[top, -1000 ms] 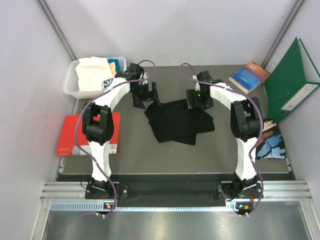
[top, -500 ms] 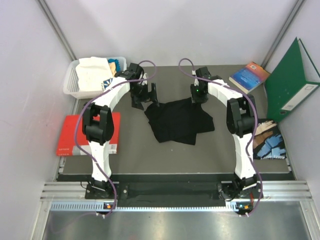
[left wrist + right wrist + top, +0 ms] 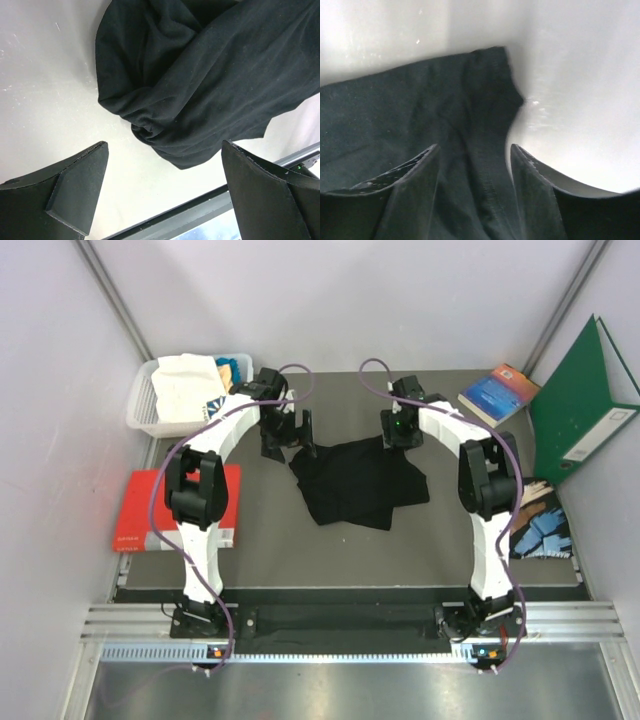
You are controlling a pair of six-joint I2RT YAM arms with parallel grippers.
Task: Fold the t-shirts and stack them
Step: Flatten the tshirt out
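A plain black t-shirt (image 3: 355,485) lies crumpled in the middle of the table. My left gripper (image 3: 290,435) hovers by the shirt's far left corner, open wide and holding nothing. In the left wrist view the black t-shirt (image 3: 200,75) bunches just ahead of the left gripper (image 3: 164,145). My right gripper (image 3: 398,432) is low over the shirt's far edge. In the right wrist view the right gripper (image 3: 474,146) stands partly apart astride a hemmed fold of the black t-shirt (image 3: 395,115), not clamped on it. A cream t-shirt (image 3: 185,385) and a teal one (image 3: 236,366) sit in a basket.
The white basket (image 3: 140,410) stands at the far left. A red book (image 3: 140,510) lies on the left edge. On the right are a blue book (image 3: 497,393), a green binder (image 3: 580,405) leaning on the wall and a black magazine (image 3: 540,525).
My right gripper has drawn back from over the shirt to its far edge and its jaws have narrowed. The left arm and the shirt have stayed put.
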